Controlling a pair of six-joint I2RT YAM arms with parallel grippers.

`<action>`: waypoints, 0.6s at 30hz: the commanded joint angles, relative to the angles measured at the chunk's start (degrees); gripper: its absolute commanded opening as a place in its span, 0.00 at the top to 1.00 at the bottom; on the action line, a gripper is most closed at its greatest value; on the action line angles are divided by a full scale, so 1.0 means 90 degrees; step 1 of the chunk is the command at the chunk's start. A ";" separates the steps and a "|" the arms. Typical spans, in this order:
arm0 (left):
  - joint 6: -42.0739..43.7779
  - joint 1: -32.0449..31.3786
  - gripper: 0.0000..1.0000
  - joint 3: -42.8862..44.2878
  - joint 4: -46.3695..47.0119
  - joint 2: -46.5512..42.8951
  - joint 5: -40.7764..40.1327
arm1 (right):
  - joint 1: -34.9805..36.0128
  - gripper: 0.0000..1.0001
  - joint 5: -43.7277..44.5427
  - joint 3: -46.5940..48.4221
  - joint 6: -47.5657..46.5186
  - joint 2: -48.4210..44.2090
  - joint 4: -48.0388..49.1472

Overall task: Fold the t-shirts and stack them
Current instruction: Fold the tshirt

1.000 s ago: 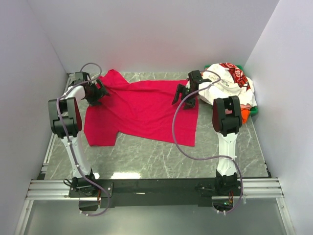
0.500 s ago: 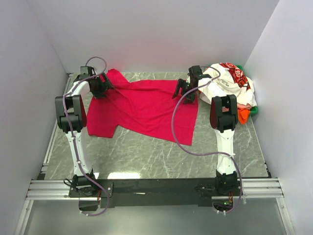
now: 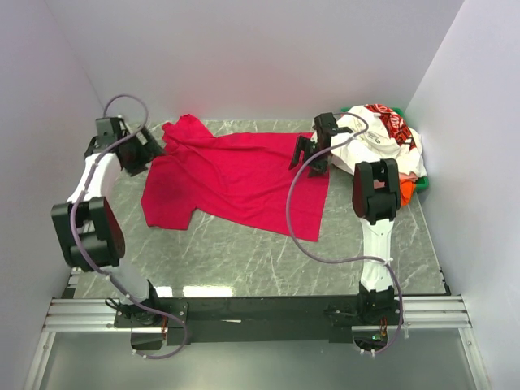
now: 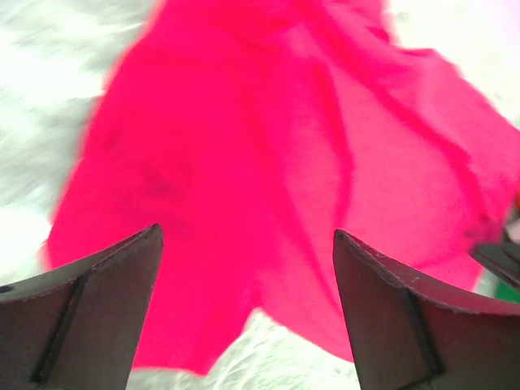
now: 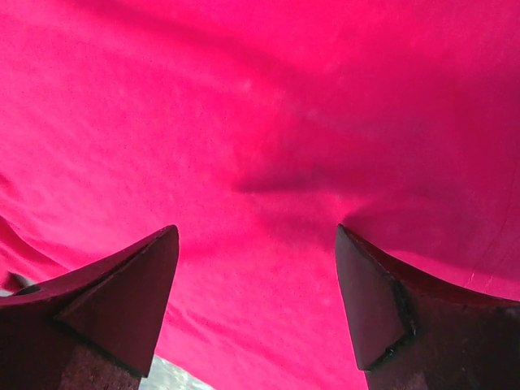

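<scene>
A crimson red t-shirt (image 3: 236,179) lies spread out and rumpled on the marble table (image 3: 244,252). My left gripper (image 3: 149,151) hovers open just off the shirt's back left edge. In the left wrist view the gripper (image 4: 248,236) has wide jaws with only red cloth (image 4: 244,162) and bare table beneath them. My right gripper (image 3: 303,159) is open above the shirt's back right corner. The right wrist view shows that gripper (image 5: 256,231) empty over wrinkled red cloth (image 5: 268,106). More t-shirts sit in a pile at the back right, topped by a white one with red-and-black print (image 3: 380,134).
Orange (image 3: 406,192) cloth and a green (image 3: 423,185) bin's edge poke out from under the pile's right side. White walls close in the table at the left, back and right. The right arm's cable (image 3: 294,219) hangs over the red shirt's right edge.
The left arm has swung out to the left, carrying its open gripper from over the shirt's left shoulder to just beyond its edge. The right gripper has barely moved.
</scene>
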 commanded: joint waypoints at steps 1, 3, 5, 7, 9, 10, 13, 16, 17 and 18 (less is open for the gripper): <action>0.0012 0.0314 0.11 -0.0630 -0.0292 -0.0239 -0.0724 | 0.0312 0.16 0.0254 -0.0137 -0.0324 -0.0834 0.0006; -0.0076 0.0452 0.14 -0.0904 -0.0546 -0.0307 -0.1114 | 0.0527 0.16 0.0323 -0.0293 -0.0334 -0.0962 -0.0004; -0.0067 0.0618 0.17 -0.1206 -0.0527 -0.0424 -0.1214 | 0.0664 0.16 0.0333 -0.0468 -0.0285 -0.1138 0.0025; -0.0028 0.0667 0.19 -0.1354 -0.0508 -0.0454 -0.1341 | 0.0888 0.16 0.0323 -0.0615 -0.0198 -0.1304 0.0112; 0.0031 0.0687 0.22 -0.1509 -0.0469 -0.0425 -0.1351 | 0.1073 0.16 0.0284 -0.0782 -0.0158 -0.1411 0.0162; 0.0031 0.0687 0.23 -0.1568 -0.0449 -0.0386 -0.1332 | 0.1133 0.16 0.0274 -0.0821 -0.0148 -0.1431 0.0181; -0.0008 0.0677 0.25 -0.1842 -0.0264 -0.0357 -0.1341 | 0.1270 0.16 0.0284 -0.0879 -0.0158 -0.1461 0.0162; -0.0027 0.0687 0.28 -0.2057 -0.0156 -0.0298 -0.1380 | 0.1309 0.16 0.0216 -0.0997 -0.0109 -0.1490 0.0240; -0.0028 0.0687 0.29 -0.2135 -0.0137 -0.0279 -0.1429 | 0.1319 0.16 0.0206 -0.1065 -0.0071 -0.1509 0.0269; -0.0037 0.0687 0.29 -0.2174 -0.0108 -0.0259 -0.1439 | 0.1309 0.16 0.0206 -0.1104 -0.0070 -0.1510 0.0298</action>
